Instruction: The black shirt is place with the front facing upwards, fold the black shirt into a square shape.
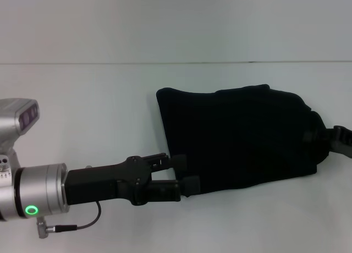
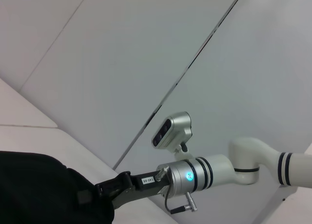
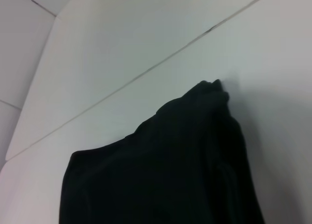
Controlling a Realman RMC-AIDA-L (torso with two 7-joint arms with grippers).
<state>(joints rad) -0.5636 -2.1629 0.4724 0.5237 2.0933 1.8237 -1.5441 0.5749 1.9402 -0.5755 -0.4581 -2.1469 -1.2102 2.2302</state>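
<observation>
Just beyond the left pincer, open at its near edge, the black shirt lies already folded compact, nearly square, while the right pincer sits at its far side, grip impossible to tell.

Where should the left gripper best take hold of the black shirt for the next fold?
Probably the near-left corner of the black shirt, approached from the robot's left along the table. The left gripper is level at that hem, where the edge lies flat and exposed; the right gripper is at the opposite end.

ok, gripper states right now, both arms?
Left gripper: at the near-left edge of the black shirt, open.
Right gripper: at the shirt's right edge, mostly hidden, cannot be told.
</observation>
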